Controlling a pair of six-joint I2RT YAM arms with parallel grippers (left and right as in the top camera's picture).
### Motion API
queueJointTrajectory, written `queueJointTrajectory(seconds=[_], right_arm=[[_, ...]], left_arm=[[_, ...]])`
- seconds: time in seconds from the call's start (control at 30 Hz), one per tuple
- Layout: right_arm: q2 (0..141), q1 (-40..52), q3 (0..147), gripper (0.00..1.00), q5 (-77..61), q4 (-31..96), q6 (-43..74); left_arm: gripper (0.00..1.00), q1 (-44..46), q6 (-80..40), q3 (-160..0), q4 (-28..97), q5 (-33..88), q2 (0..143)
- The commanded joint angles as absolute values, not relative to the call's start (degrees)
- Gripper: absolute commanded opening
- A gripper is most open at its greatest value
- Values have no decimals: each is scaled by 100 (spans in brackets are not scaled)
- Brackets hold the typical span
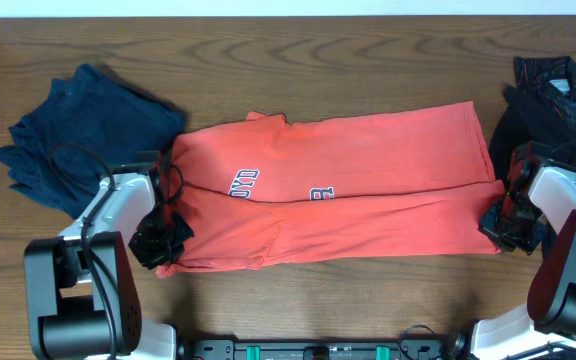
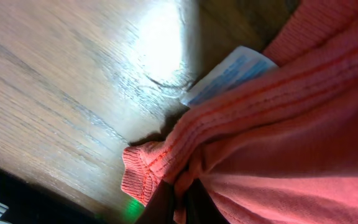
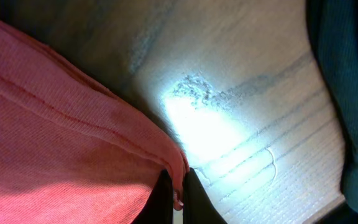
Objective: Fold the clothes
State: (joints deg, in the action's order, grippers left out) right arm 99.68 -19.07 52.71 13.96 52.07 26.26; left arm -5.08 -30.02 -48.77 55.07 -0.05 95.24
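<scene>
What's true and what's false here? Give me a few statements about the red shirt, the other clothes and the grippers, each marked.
The red shirt lies across the middle of the table. True.
The left gripper pinches the shirt's edge. True.
The right gripper hangs open above the table. False: it is shut on the shirt's right edge.
The navy garment lies on the shirt. False: it lies beside it, at the left.
</scene>
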Motion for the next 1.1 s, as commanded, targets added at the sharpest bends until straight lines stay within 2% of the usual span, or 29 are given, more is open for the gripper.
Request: queueJointTrajectory(seconds=[0.0, 0.07, 0.1, 0.17, 0.2, 0.3, 0.47, 0.6, 0.9, 1.07], right_arm=[[9579, -1949, 5192, 1, 1450, 5218, 2770], [9205, -1944, 5210, 7, 1315, 5207, 2676], [9050, -1944, 5225, 15, 1280, 5205, 2663], [8661, -1944, 5290, 58, 1109, 5142, 2641], [8477, -1944, 5330, 67, 941, 5059, 2532], [7955, -1944, 5419, 67, 40, 4639, 1796], [7487, -1944, 5439, 64, -1066, 4219, 1404], [7502, -1944, 5437, 64, -1256, 4270, 1256], [7500, -1944, 5437, 64, -1249, 4442, 1149], [7500, -1944, 5437, 64, -1249, 4475, 1149]], left_arm=[[7, -600, -2912, -4919, 5478, -110, 9238], [27, -598, -2740, -5103, 5509, -108, 9048], [36, -598, -2674, -5218, 5533, -108, 8932], [50, -598, -2539, -5457, 5518, -102, 8689], [57, -598, -2449, -5581, 5454, -86, 8554], [72, -591, -2335, -5819, 5072, -8, 8219], [72, -384, -1623, -5841, 3439, 1138, 8099], [72, -62, -1188, -5983, 2689, 1138, 8517], [74, 228, -790, -8162, 3011, 1138, 10820], [74, 252, -659, -8794, 3033, 1135, 11716]])
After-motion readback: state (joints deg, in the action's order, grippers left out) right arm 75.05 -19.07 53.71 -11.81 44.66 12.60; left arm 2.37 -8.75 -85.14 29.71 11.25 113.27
